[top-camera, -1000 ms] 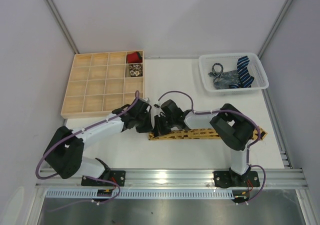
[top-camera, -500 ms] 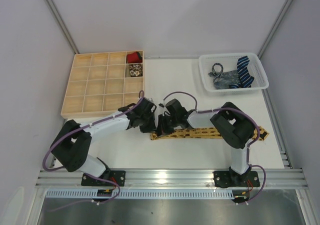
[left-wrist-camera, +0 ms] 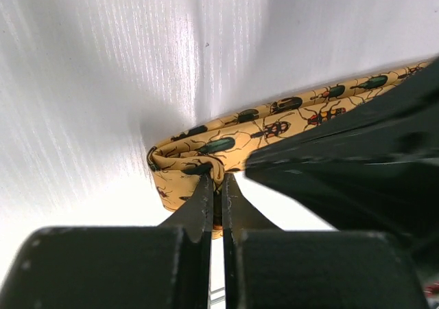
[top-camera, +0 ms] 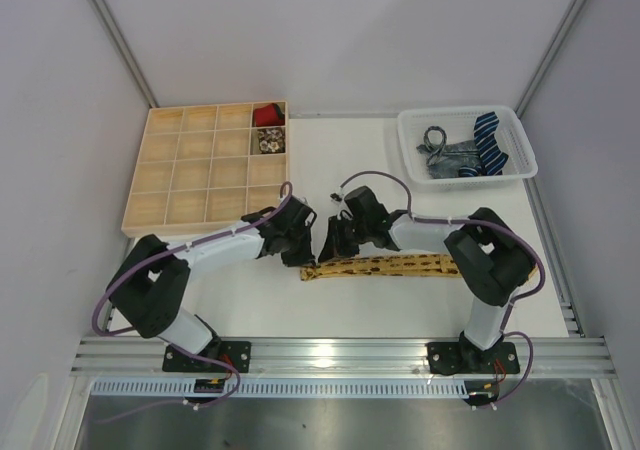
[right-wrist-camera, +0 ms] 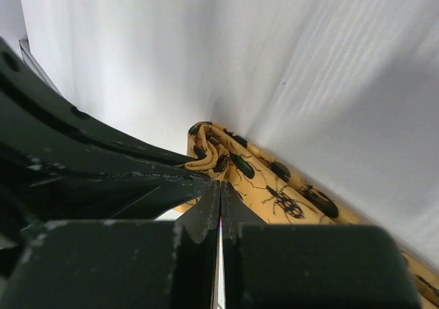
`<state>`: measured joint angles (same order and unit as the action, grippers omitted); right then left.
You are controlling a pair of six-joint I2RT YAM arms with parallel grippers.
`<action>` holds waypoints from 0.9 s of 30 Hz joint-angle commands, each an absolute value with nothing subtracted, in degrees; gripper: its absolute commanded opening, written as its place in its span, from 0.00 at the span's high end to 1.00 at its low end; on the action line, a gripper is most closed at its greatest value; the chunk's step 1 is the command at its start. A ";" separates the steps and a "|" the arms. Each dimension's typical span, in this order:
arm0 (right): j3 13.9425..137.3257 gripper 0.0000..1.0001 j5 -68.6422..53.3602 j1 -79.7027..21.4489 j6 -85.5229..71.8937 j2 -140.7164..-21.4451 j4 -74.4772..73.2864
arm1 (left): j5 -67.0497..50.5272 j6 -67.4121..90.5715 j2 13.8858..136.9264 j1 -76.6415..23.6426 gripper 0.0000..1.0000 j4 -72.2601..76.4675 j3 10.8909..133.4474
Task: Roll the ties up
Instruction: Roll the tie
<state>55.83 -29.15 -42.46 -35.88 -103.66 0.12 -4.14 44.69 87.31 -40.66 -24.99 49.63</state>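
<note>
well, over at the far left of the white table (top-camera: pixel 400 310) sits a wooden tray (top-camera: pixel 180 185) split into small square compartments. a red tie (top-camera: pixel 266 116), rolled up, sits in the right-hand compartment of its back row. a pale tie (top-camera: pixel 268 141), also rolled, sits in the compartment just in front of that.

next along, the left arm stretches from its base toward the middle of the table. the left gripper (left-wrist-camera: pixel 217 182) has its fingers pressed together at the left end of the yellow tie (top-camera: pixel 390 266). in its wrist view a bit of the cloth shows between the tips, so it is pinching the fold there.

the yellow tie lies flat across the near middle of the table, running left to right, with a beetle print on it. its left end is curled over into a small loose fold, and its right end passes under the right arm.

the right gripper (right-wrist-camera: pixel 219 189) meets that same folded end from the far side, just beside the left gripper. its fingers are squeezed tight, tips at the fold, and i cannot tell whether any cloth is caught between them.

further right, in the back corner, a white basket (top-camera: pixel 410 165) holds a grey tie (top-camera: pixel 445 155) and a striped blue tie (top-camera: pixel 488 142). they lie loose and tangled together, well apart from the yellow tie.
</note>
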 commanded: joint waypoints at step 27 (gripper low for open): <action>51.33 1.00 -27.77 -41.49 -34.98 -104.50 3.60 | -3.51 45.88 92.46 -42.71 0.94 -23.56 51.77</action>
<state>52.18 -28.56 -42.37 -35.35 -105.36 3.33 -3.22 44.99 91.96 -41.89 -25.67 52.58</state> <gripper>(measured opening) 0.009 0.048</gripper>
